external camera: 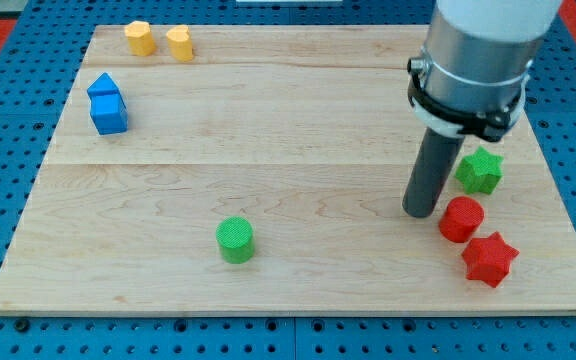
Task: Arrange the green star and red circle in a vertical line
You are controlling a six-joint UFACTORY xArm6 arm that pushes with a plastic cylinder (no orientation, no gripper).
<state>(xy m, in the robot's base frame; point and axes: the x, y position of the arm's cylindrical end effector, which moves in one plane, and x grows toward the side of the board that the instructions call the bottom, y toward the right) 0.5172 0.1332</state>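
The green star [480, 171] lies near the board's right edge. The red circle [461, 219] lies just below it and a little to the left, close to it. My tip [422, 213] rests on the board just left of the red circle and below-left of the green star, close to both; I cannot tell whether it touches either. The rod rises to the grey arm at the view's top right.
A red star [489, 259] lies below-right of the red circle. A green circle [235, 240] sits at the lower middle. Two blue blocks [106, 103] lie at the upper left. Two yellow blocks [159, 41] lie at the top left. The wooden board [288, 130] ends near the right blocks.
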